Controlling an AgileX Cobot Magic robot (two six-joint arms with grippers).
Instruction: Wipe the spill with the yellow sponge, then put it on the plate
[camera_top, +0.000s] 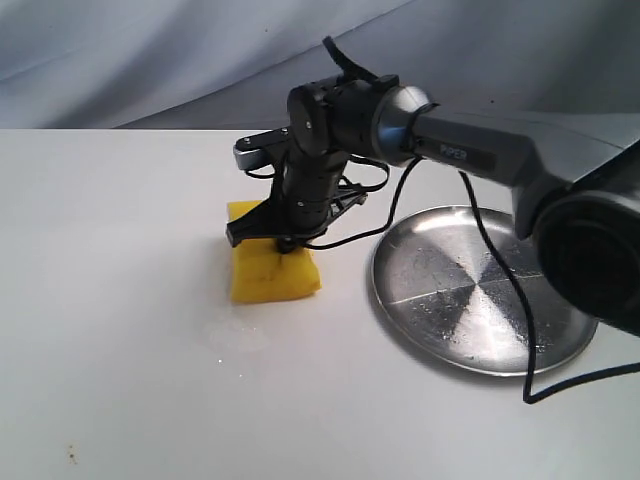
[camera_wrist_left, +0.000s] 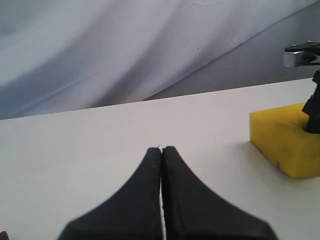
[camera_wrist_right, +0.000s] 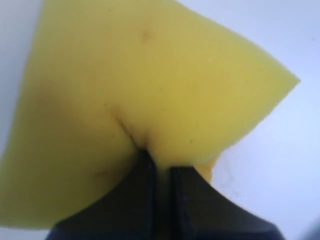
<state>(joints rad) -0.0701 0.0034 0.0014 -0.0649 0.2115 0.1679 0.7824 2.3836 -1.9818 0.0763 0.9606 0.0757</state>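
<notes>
The yellow sponge (camera_top: 272, 268) rests on the white table, left of the silver plate (camera_top: 480, 290). My right gripper (camera_top: 285, 243) comes down onto its top and is shut on it, pinching a crease into the foam (camera_wrist_right: 150, 100). The right gripper (camera_wrist_right: 161, 162) shows both fingers dug into the sponge. A faint watery smear of the spill (camera_top: 232, 340) lies on the table just in front of the sponge. The left gripper (camera_wrist_left: 161, 150) is shut and empty, well above the table, with the sponge (camera_wrist_left: 286, 140) off to its side. The left arm is out of the exterior view.
A black cable (camera_top: 500, 290) droops from the right arm across the plate. A grey cloth backdrop (camera_top: 150, 60) hangs behind the table's far edge. Small brown specks (camera_top: 71, 455) mark the table at the near left.
</notes>
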